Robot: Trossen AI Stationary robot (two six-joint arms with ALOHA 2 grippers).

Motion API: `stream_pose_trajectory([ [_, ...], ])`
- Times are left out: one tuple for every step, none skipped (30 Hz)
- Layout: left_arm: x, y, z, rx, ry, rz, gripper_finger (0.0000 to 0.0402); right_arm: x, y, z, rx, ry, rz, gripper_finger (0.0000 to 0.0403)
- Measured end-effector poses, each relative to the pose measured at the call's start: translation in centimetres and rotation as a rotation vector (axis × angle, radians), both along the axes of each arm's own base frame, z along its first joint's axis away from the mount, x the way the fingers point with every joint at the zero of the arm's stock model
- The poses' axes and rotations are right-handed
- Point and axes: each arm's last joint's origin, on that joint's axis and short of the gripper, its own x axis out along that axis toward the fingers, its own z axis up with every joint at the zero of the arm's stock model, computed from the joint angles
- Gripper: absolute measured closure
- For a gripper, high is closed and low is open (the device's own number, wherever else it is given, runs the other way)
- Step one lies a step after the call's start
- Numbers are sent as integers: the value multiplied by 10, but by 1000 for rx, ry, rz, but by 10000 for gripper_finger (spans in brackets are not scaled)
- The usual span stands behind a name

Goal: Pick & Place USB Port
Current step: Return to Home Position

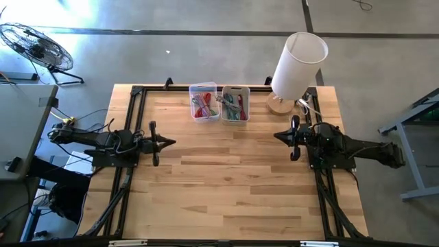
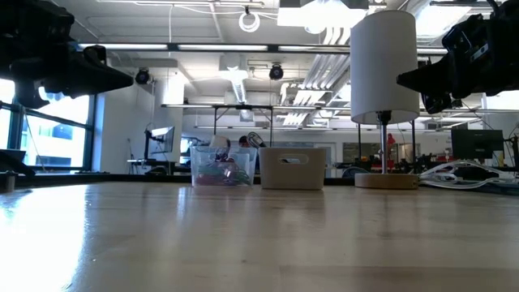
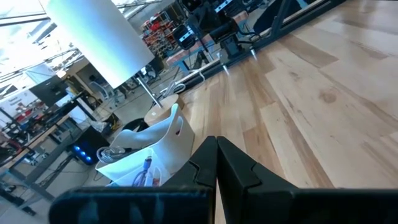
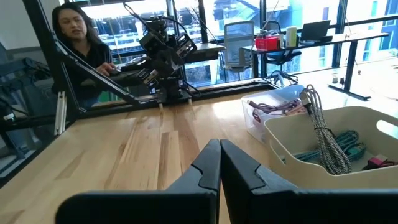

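Two small bins stand side by side at the table's far edge. The clear bin (image 1: 204,102) holds pink and red cables; the white bin (image 1: 234,104) holds green cables and a braided grey cable (image 4: 323,134). My left gripper (image 1: 171,143) hovers shut above the table's left side, pointing right. My right gripper (image 1: 276,135) hovers shut above the right side, pointing left. In each wrist view the fingers (image 3: 216,163) (image 4: 220,163) are closed together, holding nothing. Both grippers are well short of the bins.
A lamp with a white cylindrical shade (image 1: 298,63) and round wooden base (image 1: 278,104) stands at the far right corner, with a white cord (image 1: 309,104) beside it. A black frame (image 1: 137,91) borders the table. A person (image 4: 78,37) sits beyond the left edge. Bare wood (image 1: 226,178) lies between the arms.
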Motion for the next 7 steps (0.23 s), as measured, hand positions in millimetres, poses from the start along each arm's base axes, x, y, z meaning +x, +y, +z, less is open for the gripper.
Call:
stream_pose_trajectory([
  [0, 0, 0, 0, 0, 0, 401, 0, 0, 0, 0, 0, 0, 402],
  [0, 0, 0, 0, 0, 0, 401, 0, 0, 0, 0, 0, 0, 402],
  [0, 0, 0, 0, 0, -1, 401, 0, 0, 0, 0, 0, 0, 402],
  [0, 0, 0, 0, 0, -2, 401, 0, 0, 0, 0, 0, 0, 402],
  [0, 0, 0, 0, 0, -3, 401, 0, 0, 0, 0, 0, 0, 402],
  [0, 0, 0, 0, 0, -3, 401, 0, 0, 0, 0, 0, 0, 402],
  [0, 0, 0, 0, 0, -3, 401, 0, 0, 0, 0, 0, 0, 402],
])
